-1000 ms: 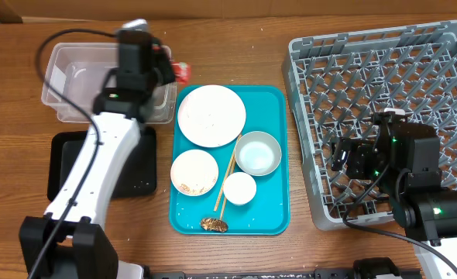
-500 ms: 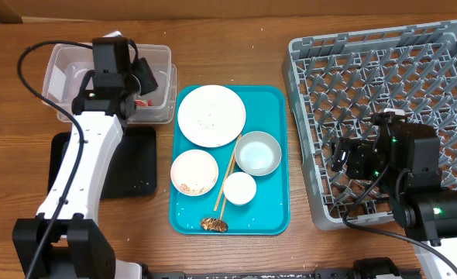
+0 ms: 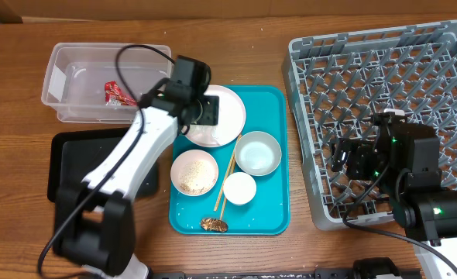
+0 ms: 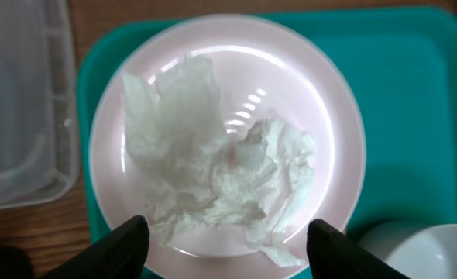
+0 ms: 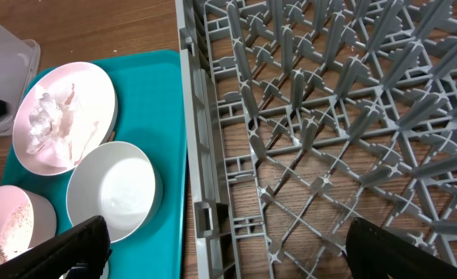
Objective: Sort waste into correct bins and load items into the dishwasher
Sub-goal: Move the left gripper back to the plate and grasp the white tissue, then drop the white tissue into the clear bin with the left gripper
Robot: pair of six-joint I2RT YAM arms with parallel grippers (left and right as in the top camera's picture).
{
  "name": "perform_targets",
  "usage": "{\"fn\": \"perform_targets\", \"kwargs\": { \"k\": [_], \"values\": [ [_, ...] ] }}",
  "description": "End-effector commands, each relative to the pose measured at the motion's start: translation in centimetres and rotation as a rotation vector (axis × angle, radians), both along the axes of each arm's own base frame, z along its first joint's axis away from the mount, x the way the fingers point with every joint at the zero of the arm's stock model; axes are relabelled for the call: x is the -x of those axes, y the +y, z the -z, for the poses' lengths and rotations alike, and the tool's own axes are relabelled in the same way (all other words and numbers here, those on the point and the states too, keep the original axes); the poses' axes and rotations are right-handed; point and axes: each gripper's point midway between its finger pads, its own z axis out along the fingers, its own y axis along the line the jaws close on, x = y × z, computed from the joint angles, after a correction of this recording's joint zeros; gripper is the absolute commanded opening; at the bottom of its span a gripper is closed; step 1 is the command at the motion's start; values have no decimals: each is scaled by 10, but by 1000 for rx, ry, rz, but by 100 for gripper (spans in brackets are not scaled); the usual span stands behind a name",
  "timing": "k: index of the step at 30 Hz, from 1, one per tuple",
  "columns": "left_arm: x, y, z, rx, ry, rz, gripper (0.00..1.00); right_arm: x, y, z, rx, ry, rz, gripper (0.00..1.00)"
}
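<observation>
Hovering above white plate (image 4: 329,116) — left gripper (image 4: 232,249) spread wide, empty; crumpled napkin (image 4: 213,178) directly below.

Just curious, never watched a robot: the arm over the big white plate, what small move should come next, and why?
Probably lower the left gripper and close on the crumpled napkin: it hovers open right above that napkin on the plate, and the red wrapper already lies in the clear tub.

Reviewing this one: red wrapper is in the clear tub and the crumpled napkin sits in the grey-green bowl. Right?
No. The crumpled napkin sits on the large white plate, not in the grey-green bowl; the left wrist view shows it. The red wrapper is in the clear tub.
</observation>
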Motion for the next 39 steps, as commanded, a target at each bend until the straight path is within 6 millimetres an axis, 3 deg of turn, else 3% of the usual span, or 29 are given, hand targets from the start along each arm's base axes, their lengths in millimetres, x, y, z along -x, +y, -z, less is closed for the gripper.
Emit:
{"fn": "perform_targets", "kwargs": {
  "k": [1,5,8,9,11,12,15,17,23,24,26,28,31,36,39],
  "values": [
    [5,-10,36,-31,80,50,68,-3,3,-14,-9,-35,-6,100],
    [9,-10,67,-55,148,54,69,-3,3,-14,-9,-35,-6,100],
    [9,-10,78,-61,167,54,62,-3,2,-14,-9,-35,-5,100],
    [9,-10,79,-61,168,54,54,-3,3,-14,-9,-35,-6,100],
    [7,-11,75,-60,156,58,23,-3,3,-14,-8,-34,-6,100],
    [6,-11,71,-57,147,58,15,-3,2,-14,-8,-33,-6,100],
    [-3,-12,54,-43,106,52,4,-2,2,-13,-8,-28,-5,100],
    [-10,-12,37,-32,68,48,4,-1,2,-12,-7,-25,-5,100],
    [-34,4,-48,0,-111,-10,4,1,2,-10,-5,-14,-5,100],
    [-38,16,-71,-3,-163,-42,4,1,2,-10,-5,-14,-5,100],
    [-42,37,-97,-19,-228,-95,4,1,2,-10,-5,-15,-5,100],
    [-44,61,-114,-46,-274,-157,4,1,2,-10,-5,-15,-5,100],
    [-47,107,-126,-84,-303,-266,4,1,2,-11,-5,-15,-5,100],
    [-51,147,-113,-103,-269,-352,6,1,2,-10,-5,-14,-5,100],
    [-53,158,-102,-111,-246,-373,31,1,2,-10,-5,-14,-5,100]
  ]
}}
